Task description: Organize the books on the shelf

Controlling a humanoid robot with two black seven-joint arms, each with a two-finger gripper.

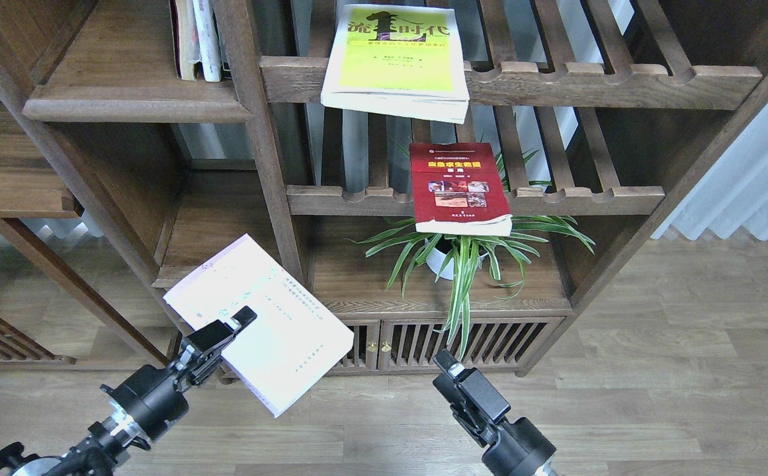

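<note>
My left gripper (pixel 227 329) is shut on the left edge of the pale lavender-white book (pixel 278 344) and holds it tilted in the air, low in front of the bookcase. My right gripper (pixel 445 367) is to the right of that book and clear of it; its fingers cannot be told apart. The yellow-green book (pixel 397 56) lies flat on the upper slatted rack. The dark red book (pixel 460 188) lies flat on the lower slatted rack. The solid dark-brown shelf (pixel 135 104) is at the upper left.
A few upright books (pixel 197 39) stand at the right end of the solid shelf. A potted spider plant (pixel 463 261) stands under the red book. A vertical post (pixel 268 152) divides the bays. A low cabinet (pixel 384 344) stands on wood flooring.
</note>
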